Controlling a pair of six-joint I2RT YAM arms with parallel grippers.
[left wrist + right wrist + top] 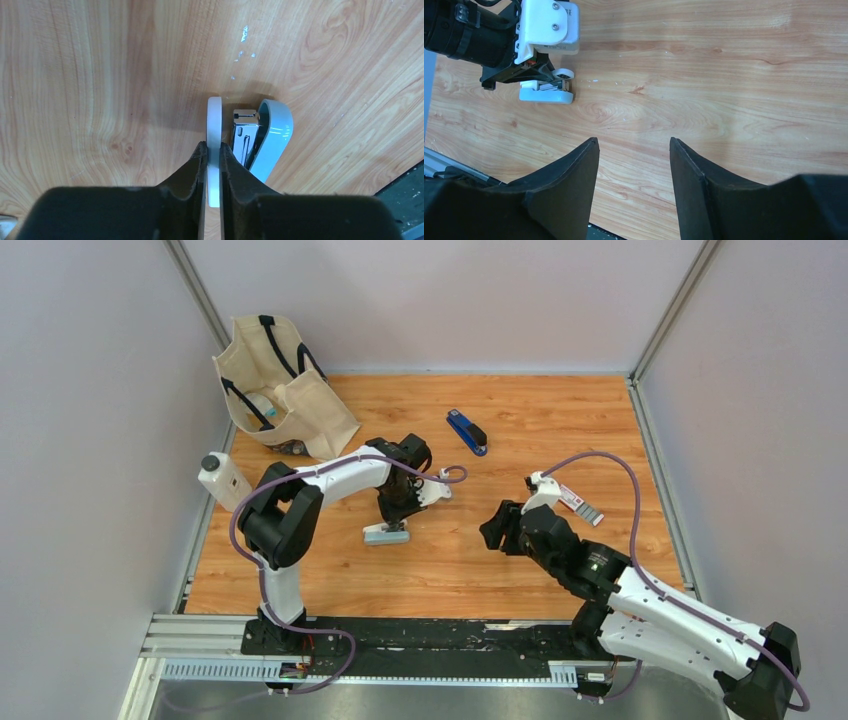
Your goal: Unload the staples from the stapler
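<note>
The stapler (386, 533) lies on the wooden table, splayed open. In the left wrist view its white limb (214, 117) stands on edge beside the silvery metal magazine (245, 135) and the light grey-blue cover (274, 135). My left gripper (213, 146) is shut on the white limb; in the top view it (397, 515) sits just above the stapler. The stapler also shows in the right wrist view (546, 94). No loose staples show. My right gripper (634, 145) is open and empty, to the right of the stapler in the top view (497, 526).
A dark blue bar tool (466, 431) lies at the back centre. A small red-and-white box (581, 503) lies behind the right gripper. A canvas bag (280, 390) and a white bottle (222, 480) stand at the left. Walls enclose the table.
</note>
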